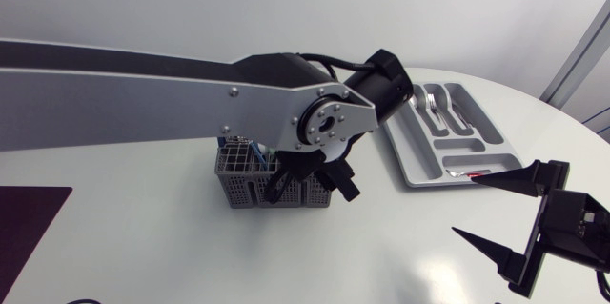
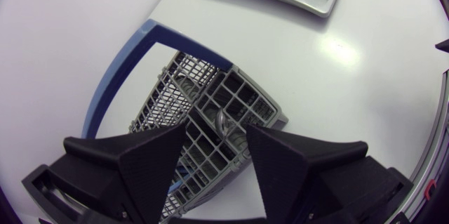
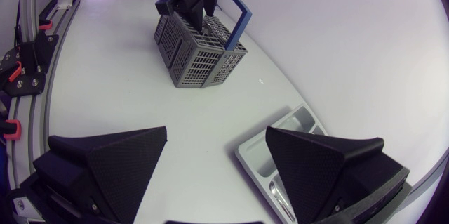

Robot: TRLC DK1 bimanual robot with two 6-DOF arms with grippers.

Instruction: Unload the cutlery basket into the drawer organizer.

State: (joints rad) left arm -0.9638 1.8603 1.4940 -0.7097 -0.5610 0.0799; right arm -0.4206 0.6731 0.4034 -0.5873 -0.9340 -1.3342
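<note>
Hovering directly above the cutlery basket, your left gripper holds its fingers apart and empty. A metal utensil end stands in the compartment just beneath the gap, apparently upright, so the approach is likely straight down. Your right gripper, likewise spread and empty, sits beside the drawer organizer, well apart from the basket.

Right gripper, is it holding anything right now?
No, the right gripper is open, with nothing between its fingers.
</note>
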